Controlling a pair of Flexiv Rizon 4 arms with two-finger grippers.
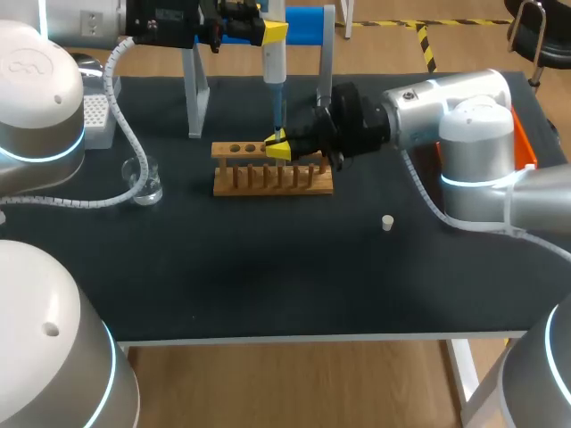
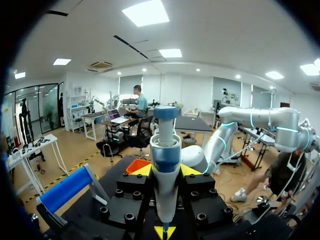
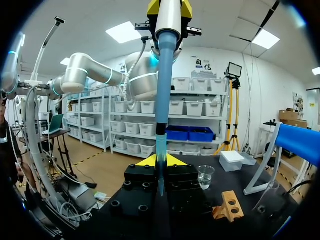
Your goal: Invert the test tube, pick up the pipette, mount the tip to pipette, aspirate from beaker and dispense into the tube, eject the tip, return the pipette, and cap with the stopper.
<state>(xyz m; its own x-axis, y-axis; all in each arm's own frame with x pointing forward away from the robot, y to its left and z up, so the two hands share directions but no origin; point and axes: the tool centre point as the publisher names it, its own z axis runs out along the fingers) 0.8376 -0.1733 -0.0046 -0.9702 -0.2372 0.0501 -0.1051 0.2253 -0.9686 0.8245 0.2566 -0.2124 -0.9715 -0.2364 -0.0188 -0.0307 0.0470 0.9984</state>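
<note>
Pipette [image 1: 275,67] sitting clamped in left gripper [image 2: 165,170], hanging straight down, lower end meeting right gripper [image 1: 277,148]. Rack [image 1: 232,187] resting on table [image 1: 268,285], lying directly under right gripper. Beaker [image 3: 205,176] standing ahead of right gripper, past rack's end, well apart. Tip box [image 3: 235,159] sitting farther ahead, beyond beaker. Stopper [image 1: 387,222] lying behind right gripper, beside its arm, well apart from rack. Pipette stand [image 2: 67,190] standing just beside left gripper.
</note>
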